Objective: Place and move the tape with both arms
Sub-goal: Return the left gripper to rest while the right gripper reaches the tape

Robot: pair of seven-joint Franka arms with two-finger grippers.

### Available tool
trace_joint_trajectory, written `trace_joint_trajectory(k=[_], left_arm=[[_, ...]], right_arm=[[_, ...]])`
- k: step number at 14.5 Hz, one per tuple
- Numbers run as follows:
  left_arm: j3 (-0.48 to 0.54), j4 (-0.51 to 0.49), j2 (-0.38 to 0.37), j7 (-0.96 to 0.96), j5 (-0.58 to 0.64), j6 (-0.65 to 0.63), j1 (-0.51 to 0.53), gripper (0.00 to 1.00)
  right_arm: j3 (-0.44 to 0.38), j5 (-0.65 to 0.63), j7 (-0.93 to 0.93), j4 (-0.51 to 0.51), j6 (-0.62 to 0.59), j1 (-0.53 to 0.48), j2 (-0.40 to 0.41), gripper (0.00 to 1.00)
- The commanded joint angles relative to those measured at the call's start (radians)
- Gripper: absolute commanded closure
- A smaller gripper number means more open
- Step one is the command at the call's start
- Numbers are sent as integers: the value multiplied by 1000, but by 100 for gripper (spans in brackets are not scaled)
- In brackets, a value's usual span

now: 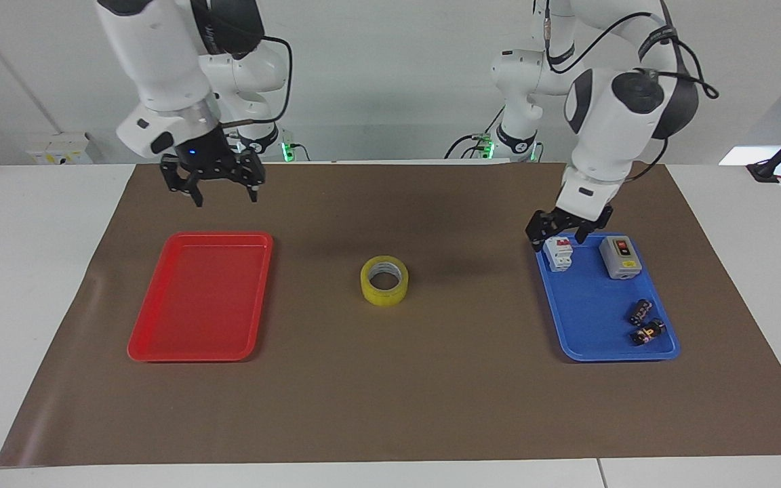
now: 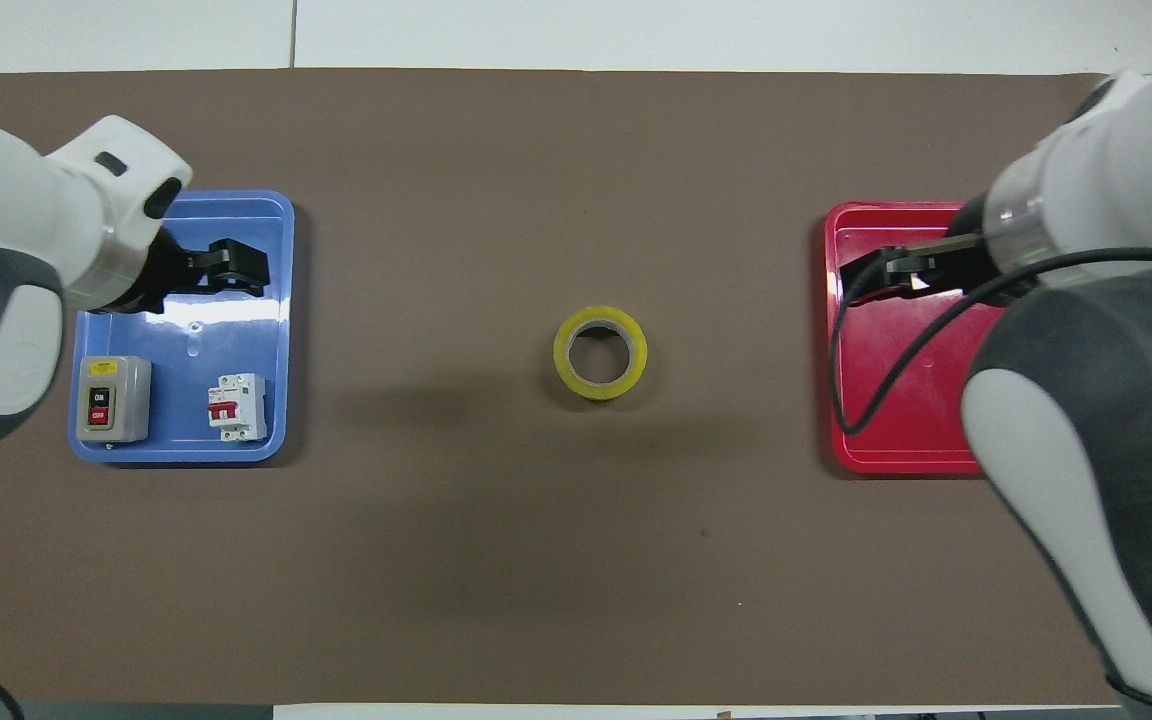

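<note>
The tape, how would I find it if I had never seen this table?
Look at the brown mat covering the table, then at the bare stretch between the red tray and the blue tray. The tape lies flat there by itself, touching nothing. It is the only yellow ring, with a hole in its middle.

The tape (image 1: 384, 280) lies flat alone mid-mat (image 1: 390, 407), bare brown paper all round it, open from above and every side. The red tray (image 1: 197, 298) toward the right arm's end holds nothing. The blue tray (image 1: 584, 318) toward the left arm's end is cluttered: a circuit breaker (image 1: 558, 253), a switch box (image 1: 619, 257) and two small black parts (image 1: 644, 322).
</note>
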Motion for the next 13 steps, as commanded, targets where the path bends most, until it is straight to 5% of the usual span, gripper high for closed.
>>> trace_joint_trajectory(k=[1,5,13], left_arm=[[-3,124,-9,126,-27,-155,70,0],[-3,238,0,174,-59,-252,141,0],[-6,116,-60,197,-65,-237,162,0]], right_arm=[[24,-20,105,-7,84,100,80,0],[24,-24,147,-154,296,160,110,0],[24,-76,156,-343,563,226,175,0]])
